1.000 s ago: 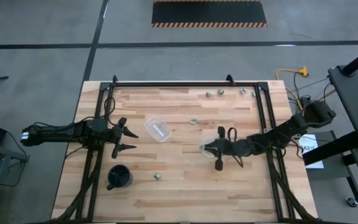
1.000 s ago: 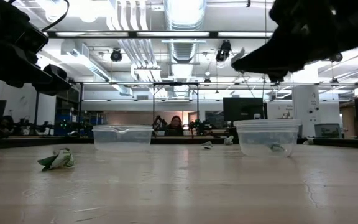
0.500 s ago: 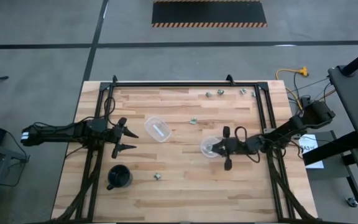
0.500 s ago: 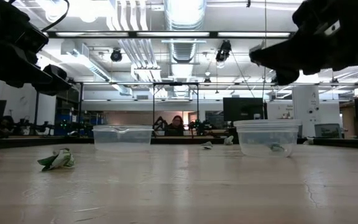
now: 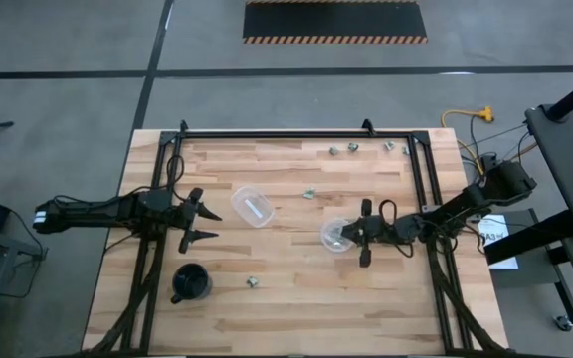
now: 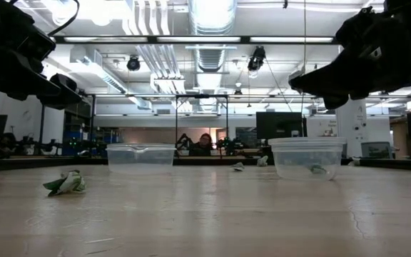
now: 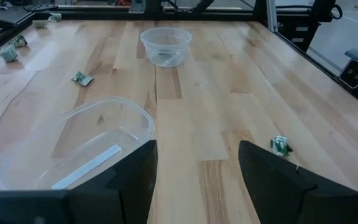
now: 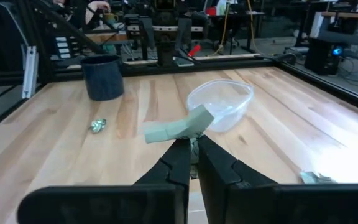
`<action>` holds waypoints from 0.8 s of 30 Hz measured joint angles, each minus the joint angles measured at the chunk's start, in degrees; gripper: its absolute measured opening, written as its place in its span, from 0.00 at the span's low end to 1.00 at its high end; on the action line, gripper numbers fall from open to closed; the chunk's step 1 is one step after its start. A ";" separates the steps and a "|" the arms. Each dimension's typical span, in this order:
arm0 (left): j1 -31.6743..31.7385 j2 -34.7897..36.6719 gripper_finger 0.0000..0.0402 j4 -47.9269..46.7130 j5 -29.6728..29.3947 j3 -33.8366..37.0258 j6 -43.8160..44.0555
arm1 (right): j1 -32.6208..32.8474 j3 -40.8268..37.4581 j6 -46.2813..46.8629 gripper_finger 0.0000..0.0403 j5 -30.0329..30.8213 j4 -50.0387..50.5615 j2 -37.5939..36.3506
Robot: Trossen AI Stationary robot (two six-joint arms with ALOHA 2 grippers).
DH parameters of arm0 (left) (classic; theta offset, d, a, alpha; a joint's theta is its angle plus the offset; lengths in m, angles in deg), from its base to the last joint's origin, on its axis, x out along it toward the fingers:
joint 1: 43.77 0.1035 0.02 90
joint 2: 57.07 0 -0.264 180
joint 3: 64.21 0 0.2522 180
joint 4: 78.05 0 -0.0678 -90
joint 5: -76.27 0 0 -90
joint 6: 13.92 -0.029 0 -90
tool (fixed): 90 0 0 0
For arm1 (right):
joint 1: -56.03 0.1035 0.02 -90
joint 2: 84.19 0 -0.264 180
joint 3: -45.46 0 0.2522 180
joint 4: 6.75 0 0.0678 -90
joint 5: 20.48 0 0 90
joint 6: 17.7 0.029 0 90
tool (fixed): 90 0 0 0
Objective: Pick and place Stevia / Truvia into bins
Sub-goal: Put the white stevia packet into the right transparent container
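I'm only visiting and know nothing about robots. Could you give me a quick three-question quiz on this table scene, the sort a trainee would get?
1. True or false: the right gripper is pinching a small green packet.
2. The left gripper is: A) open and empty, B) shut on the black cup, C) pressed flat on the wood.
3. How many clear containers stand on the table?

Key: 1 true; 2 A; 3 two.
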 joint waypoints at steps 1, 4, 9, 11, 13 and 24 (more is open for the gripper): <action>0.02 -0.03 0.52 -0.01 0.00 0.00 0.00 | 0.00 -0.02 0.00 0.03 0.57 0.00 0.00; 0.00 -0.07 0.52 -0.04 0.02 0.00 0.00 | 0.00 -0.04 0.00 0.03 1.31 0.00 0.00; 0.01 -0.05 0.52 -0.04 0.01 0.00 0.00 | 0.04 -0.04 0.00 0.03 2.43 0.32 0.01; 0.00 -0.09 0.52 -0.06 0.00 0.00 0.00 | -0.01 -0.04 -0.03 0.03 2.56 0.71 0.02; 0.02 -0.09 0.52 -0.06 0.02 0.00 0.00 | 0.01 0.01 -0.02 0.03 2.54 1.56 0.02; 0.00 -0.07 0.52 -0.10 0.02 0.00 0.00 | 0.01 0.05 -0.02 0.03 4.03 2.54 0.02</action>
